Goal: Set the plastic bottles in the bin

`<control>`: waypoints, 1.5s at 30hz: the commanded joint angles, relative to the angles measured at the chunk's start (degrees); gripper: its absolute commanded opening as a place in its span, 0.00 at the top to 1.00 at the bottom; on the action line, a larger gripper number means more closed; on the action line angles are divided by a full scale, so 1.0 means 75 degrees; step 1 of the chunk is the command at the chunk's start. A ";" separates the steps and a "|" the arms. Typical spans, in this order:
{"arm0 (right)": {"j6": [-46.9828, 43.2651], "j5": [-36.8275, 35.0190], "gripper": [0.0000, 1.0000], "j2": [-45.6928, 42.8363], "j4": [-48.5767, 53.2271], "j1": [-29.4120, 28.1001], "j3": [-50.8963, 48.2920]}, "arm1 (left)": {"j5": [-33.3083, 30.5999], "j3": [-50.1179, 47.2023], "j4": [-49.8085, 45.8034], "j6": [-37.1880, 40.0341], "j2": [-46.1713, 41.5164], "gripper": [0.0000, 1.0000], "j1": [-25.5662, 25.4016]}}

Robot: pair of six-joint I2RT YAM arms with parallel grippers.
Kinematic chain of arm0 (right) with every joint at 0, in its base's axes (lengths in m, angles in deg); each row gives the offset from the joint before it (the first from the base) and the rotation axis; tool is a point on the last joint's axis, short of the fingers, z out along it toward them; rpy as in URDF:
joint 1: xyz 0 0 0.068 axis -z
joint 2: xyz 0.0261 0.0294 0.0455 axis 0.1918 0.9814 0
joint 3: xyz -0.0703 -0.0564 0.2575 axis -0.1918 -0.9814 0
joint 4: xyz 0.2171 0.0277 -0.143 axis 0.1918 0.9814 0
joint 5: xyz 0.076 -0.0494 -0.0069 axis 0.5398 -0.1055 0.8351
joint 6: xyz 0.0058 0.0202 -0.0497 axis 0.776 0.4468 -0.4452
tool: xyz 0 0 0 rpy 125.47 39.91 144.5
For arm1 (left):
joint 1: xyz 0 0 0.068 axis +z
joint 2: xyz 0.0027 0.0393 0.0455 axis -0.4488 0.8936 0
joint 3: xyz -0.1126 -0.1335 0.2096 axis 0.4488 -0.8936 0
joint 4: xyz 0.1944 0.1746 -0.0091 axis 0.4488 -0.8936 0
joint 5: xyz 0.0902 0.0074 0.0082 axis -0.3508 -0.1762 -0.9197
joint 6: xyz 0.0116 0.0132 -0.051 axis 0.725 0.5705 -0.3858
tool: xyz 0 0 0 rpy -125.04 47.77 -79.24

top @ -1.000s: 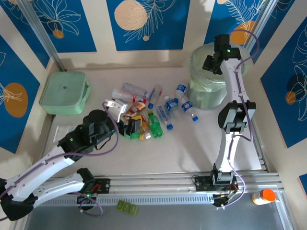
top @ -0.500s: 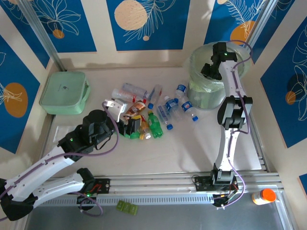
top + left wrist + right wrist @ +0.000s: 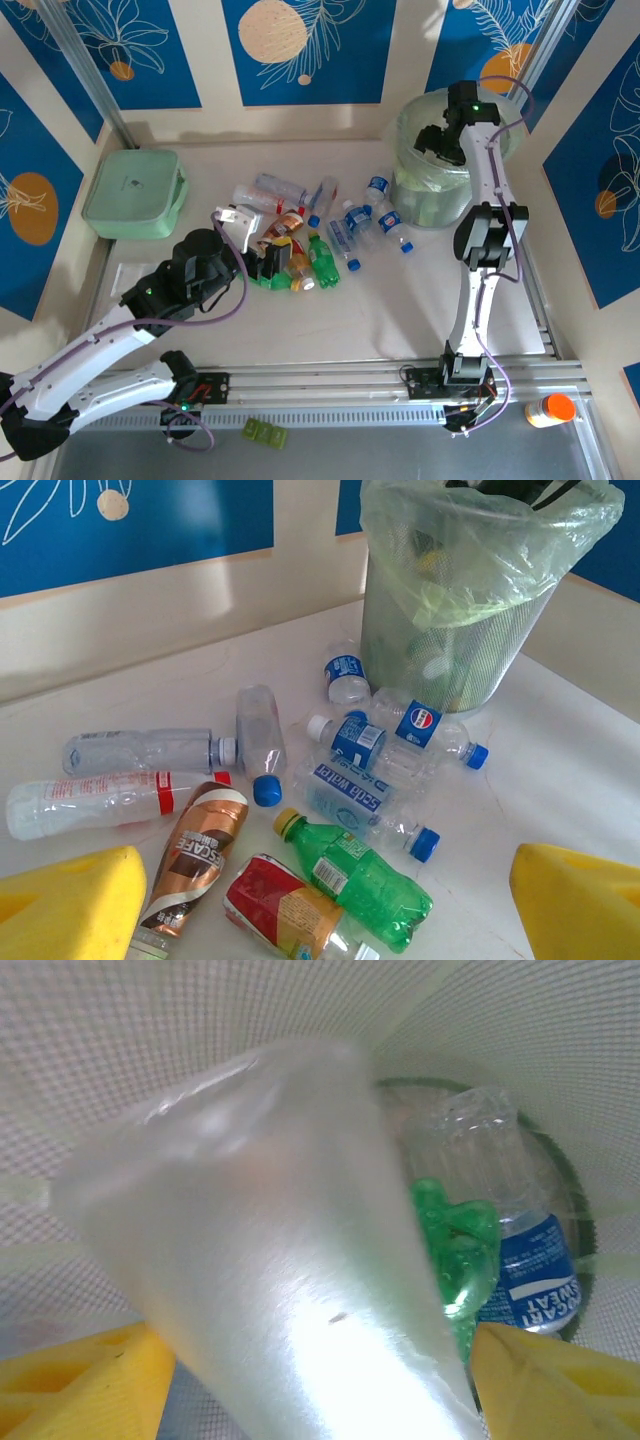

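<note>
Right end effector (image 3: 320,1360) is hovering over the bin (image 3: 415,195), 1 clear bottle (image 3: 270,1230) pointing down between its jaws (grip unclear); left end effector (image 3: 325,900) is gaping, empty.

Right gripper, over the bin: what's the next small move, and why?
Probably lift the right gripper straight up, jaws kept apart. Its pads stand wide with a blurred clear bottle between them, seemingly dropping into the bin, where a green bottle and a blue-labelled bottle already lie; rising clears the rim for the next pick.
</note>
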 commanded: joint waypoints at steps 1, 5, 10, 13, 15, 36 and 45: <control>0.0167 -0.0367 0.16 -0.0997 -0.0047 -0.0157 -0.0141 | -0.0187 -0.0091 0.0126 0.0161 -0.0035 0.06 0.0046; 0.0215 -0.0754 0.16 -0.1480 -0.0033 -0.0240 -0.0417 | -0.0186 -0.0091 0.0126 0.0161 -0.0022 0.06 0.0048; 0.0171 -0.1002 0.19 -0.2413 -0.0328 -0.0445 -0.0994 | -0.0229 -0.0091 0.0118 0.0168 -0.0053 0.06 0.0039; 0.0166 -0.1060 0.20 -0.3104 -0.0633 -0.0678 -0.1456 | -0.0254 -0.0069 0.0107 0.0163 -0.0082 0.07 0.0053; 0.0149 -0.1075 0.21 -0.3561 -0.0809 -0.0924 -0.1779 | -0.0283 -0.0056 0.0071 0.0129 -0.0095 0.06 0.0060; 0.0012 -0.0999 0.33 -0.8720 -0.1995 -0.5203 -0.6750 | -0.0038 0.0641 -0.1594 -0.1408 -0.0295 0.07 0.0059; 0.0820 -0.0266 0.37 -0.9756 -0.2200 -0.6196 -0.8985 | 0.0430 0.1404 -0.3328 -0.2954 0.1066 0.08 0.0171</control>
